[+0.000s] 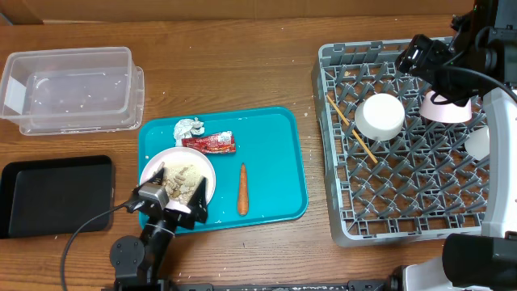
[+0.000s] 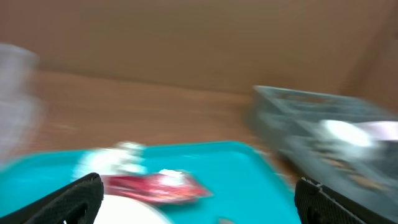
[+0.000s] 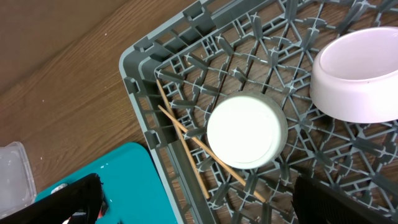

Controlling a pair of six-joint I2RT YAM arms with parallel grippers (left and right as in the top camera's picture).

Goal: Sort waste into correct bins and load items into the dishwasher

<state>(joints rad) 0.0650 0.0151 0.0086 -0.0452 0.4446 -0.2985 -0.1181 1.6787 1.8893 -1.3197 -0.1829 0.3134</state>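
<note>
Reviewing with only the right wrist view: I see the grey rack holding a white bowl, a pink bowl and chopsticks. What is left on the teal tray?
Observer: Overhead, the plate with rice scraps, the foil ball, the red wrapper and the carrot all lie on the teal tray.
Operator: Where is the left arm?
Observer: The left end effector is over the plate, jaws wide open. I cannot tell whether it touches.
Operator: Is the cup loaded?
Observer: Yes, a small white cup sits in the rack near its right side, beyond the pink bowl.
</note>
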